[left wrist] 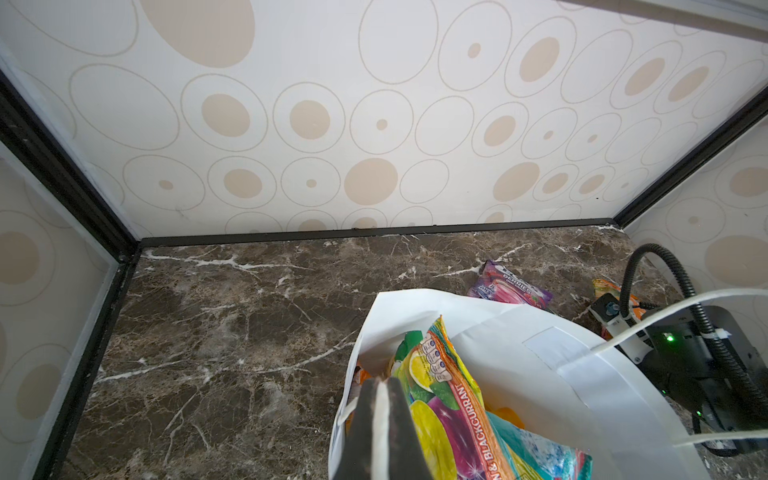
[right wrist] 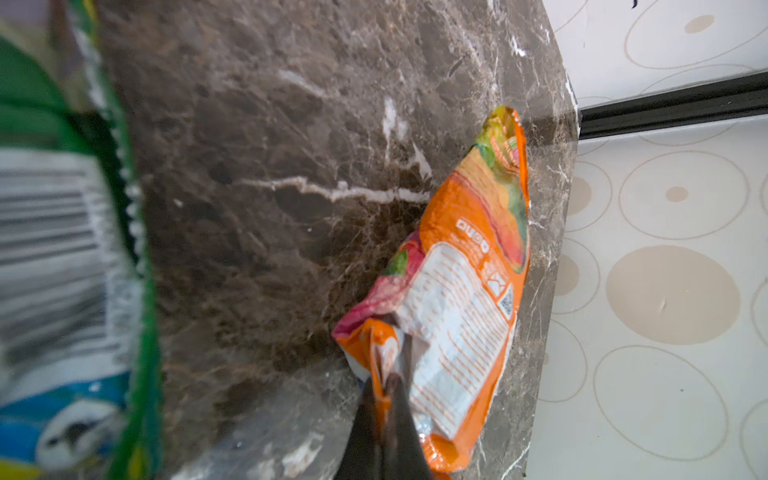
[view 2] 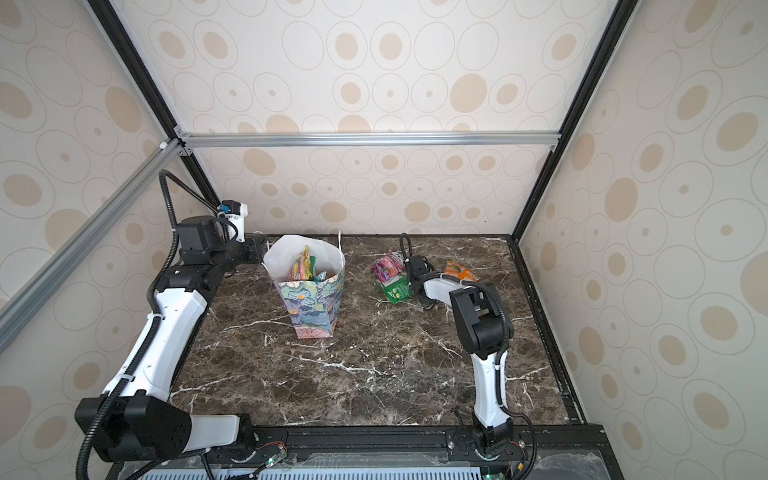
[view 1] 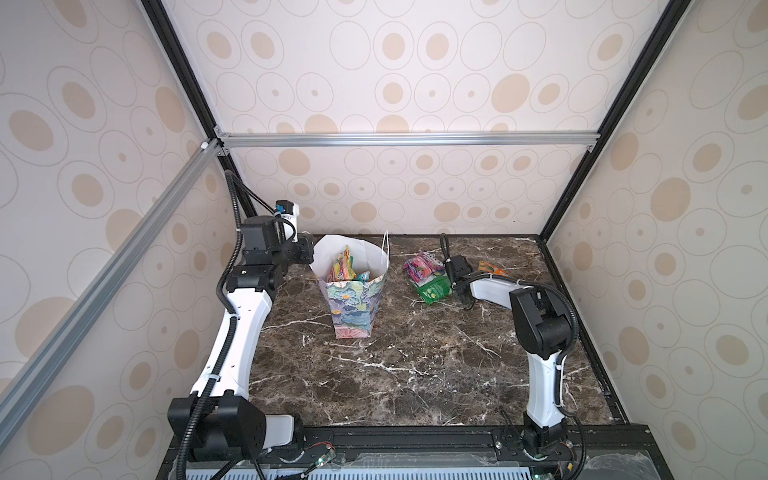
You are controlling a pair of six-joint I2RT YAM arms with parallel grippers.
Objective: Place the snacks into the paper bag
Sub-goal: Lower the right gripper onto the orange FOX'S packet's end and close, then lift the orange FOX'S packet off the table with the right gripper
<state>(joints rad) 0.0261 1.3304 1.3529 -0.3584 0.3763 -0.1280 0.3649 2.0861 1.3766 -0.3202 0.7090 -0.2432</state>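
The left gripper (left wrist: 380,388) is squeezing shut on the white rim of the paper bag (view 1: 353,307), pinching the paper between its fingers. The bag is standing upright on the marble table (view 1: 415,365), toward the back left, and bright snacks (view 1: 345,268) are sitting inside it. The left arm is reaching along the table's left side, bending at the elbow and turning its wrist toward the bag.

The right gripper (right wrist: 388,384) is pinching shut on a corner of the orange packet (right wrist: 469,270), which is lying on the table near the back right. The right arm is rising from the front edge and folding down low. A green packet (view 1: 434,286) and a pink-purple packet (view 1: 422,264) are lying beside its wrist, touching each other.
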